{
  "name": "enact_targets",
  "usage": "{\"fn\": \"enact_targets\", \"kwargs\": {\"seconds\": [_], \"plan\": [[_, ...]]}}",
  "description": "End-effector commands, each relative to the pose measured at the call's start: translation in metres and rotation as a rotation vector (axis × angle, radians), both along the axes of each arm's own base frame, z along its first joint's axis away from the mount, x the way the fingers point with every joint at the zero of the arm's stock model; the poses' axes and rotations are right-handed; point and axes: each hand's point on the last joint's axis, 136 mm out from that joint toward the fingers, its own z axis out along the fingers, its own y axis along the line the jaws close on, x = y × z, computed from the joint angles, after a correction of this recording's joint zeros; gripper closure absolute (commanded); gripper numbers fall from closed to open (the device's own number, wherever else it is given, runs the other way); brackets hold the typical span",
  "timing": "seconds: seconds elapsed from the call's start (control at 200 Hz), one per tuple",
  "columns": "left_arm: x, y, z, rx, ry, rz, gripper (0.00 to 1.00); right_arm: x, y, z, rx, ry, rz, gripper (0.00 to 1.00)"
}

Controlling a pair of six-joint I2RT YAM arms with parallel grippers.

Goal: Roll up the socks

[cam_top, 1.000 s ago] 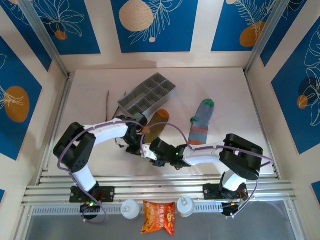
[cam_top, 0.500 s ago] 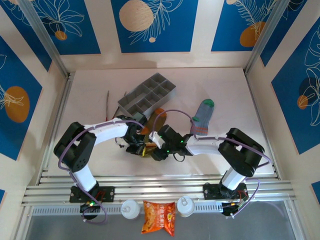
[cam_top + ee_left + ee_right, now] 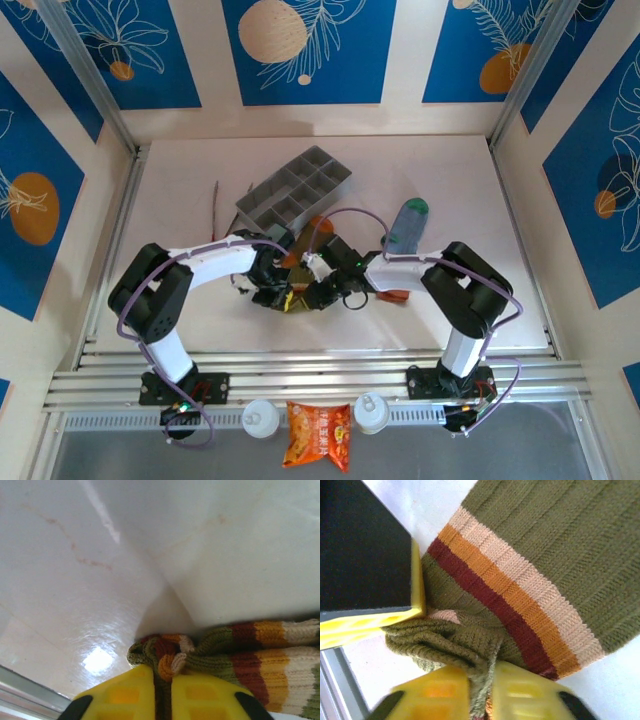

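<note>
The olive-brown sock lies mid-table, mostly under the two arms, with its orange toe toward the tray. My left gripper is shut on its bunched striped cuff; the yellow fingers pinch the fabric. Beside it, my right gripper is shut on a fold of the same olive sock, with knit squeezed between its pads. The left finger shows close by in the right wrist view. The grey-blue striped sock lies flat to the right, green toe far, partly crossed by the right arm.
A grey compartment tray sits just behind the olive sock. A thin stick lies left of it. On the front rail are a snack bag and two white caps.
My right gripper has turned beside the left gripper and closed on the olive sock. The sock has bunched up between the two grippers. The left arm has barely moved.
</note>
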Motion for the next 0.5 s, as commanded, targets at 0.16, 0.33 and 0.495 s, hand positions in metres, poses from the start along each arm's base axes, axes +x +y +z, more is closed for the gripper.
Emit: {"fn": "enact_targets", "kwargs": {"seconds": [0.16,0.33,0.495], "plan": [[0.034,0.01,0.029,0.003,-0.254,-0.03,0.42,-0.022,-0.032,-0.04,-0.155,0.219,-0.098,1.0],[0.038,0.019,0.049,-0.036,-0.43,-0.083,0.32,-0.02,-0.037,-0.046,-0.145,0.349,-0.165,1.0],[0.039,0.011,0.053,-0.137,-0.6,-0.134,0.39,-0.016,-0.04,-0.049,-0.135,0.471,-0.228,1.0]]}}
